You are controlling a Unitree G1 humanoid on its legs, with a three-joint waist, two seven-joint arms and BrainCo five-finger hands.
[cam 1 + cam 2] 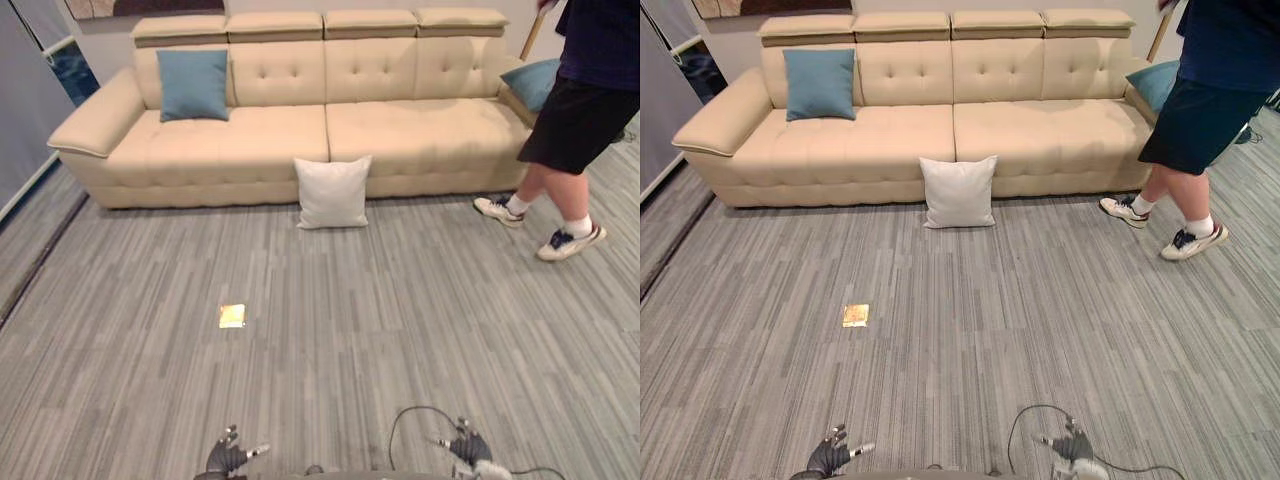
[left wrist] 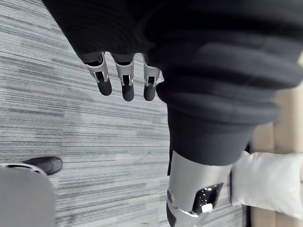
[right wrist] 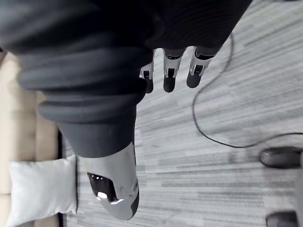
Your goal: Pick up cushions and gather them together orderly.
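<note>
Left hand (image 1: 228,457) low and near, fingers (image 2: 126,80) straight, holding nothing. Blue cushion (image 1: 193,84) upright on the sofa's (image 1: 250,140) far-left seat. White cushion (image 1: 332,192) on the floor (image 1: 300,330), leaning on the sofa front at centre. Likely light, soft, squashy — best pinched at a top corner or edge. Second blue cushion (image 1: 530,82) by the right armrest, with a person (image 1: 575,120) walking just beside it. Right hand (image 1: 468,446) near, likewise straight-fingered and empty.

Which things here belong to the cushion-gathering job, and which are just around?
Job: white cushion, on the floor against the sofa; blue cushion on the sofa's left seat; second blue cushion at its right end, partly behind the person.
Just around: sofa; person walking past; yellow floor square.
</note>
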